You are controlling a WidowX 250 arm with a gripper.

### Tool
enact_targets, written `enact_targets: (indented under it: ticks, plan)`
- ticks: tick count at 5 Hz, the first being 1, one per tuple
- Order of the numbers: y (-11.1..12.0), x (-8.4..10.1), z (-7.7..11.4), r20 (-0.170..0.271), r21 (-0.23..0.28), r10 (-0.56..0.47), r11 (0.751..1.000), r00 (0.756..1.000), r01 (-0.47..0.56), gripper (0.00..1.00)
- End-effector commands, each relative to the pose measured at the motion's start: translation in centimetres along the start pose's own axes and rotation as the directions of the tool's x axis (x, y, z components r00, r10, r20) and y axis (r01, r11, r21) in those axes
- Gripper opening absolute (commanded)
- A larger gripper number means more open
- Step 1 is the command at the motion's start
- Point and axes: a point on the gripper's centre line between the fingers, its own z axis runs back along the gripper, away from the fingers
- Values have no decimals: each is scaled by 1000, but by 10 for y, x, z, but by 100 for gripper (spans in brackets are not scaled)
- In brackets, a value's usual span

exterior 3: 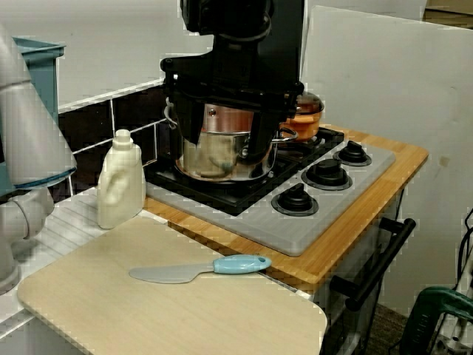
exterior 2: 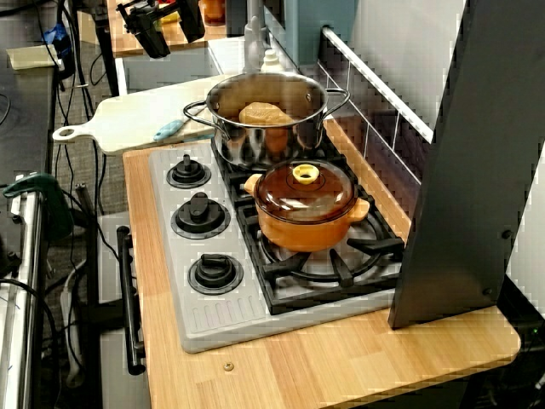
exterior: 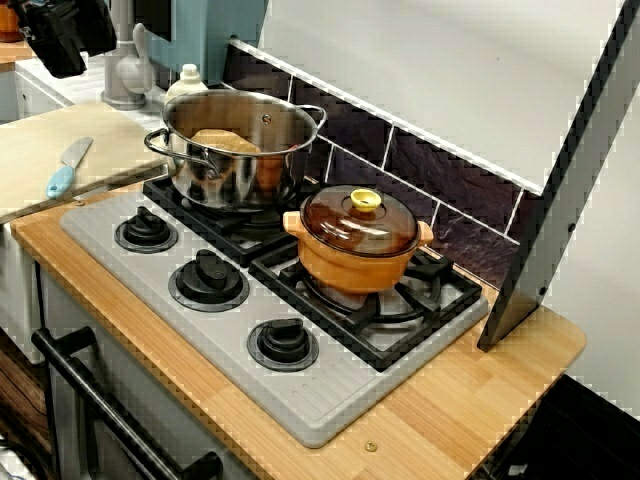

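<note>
The gripper hangs in the air over the far part of the board, on the side away from the stove's knobs. In the view across the board it stands in front of the steel pot. Its black fingers point down and stand well apart, with the pot's wall showing through the gap. Nothing is between them, and they touch nothing.

The knife lies flat on the pale board, below the gripper and apart from it. It is small, with a light blue handle and a dull grey blade that has a rounded tip. The handle end points toward the stove and lies near the board's edge there. The blade points away from the stove, along the board.

A white bottle stands upright just off the board's back edge, beside the tiled wall. The steel pot sits on the rear burner nearest the board, with a brown loaf inside it. An orange pot sits on the next burner under a brown glass lid that has a yellow knob. Three black dials line the stove's front.
</note>
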Motion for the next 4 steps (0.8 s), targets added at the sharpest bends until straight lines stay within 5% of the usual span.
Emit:
enact_targets:
  ticks: [1,4]
  plan:
    - [6,28,-14,-71,43,-79,996,994,82,100]
    - [43,48,2,-89,50,-62,997,994,67,100]
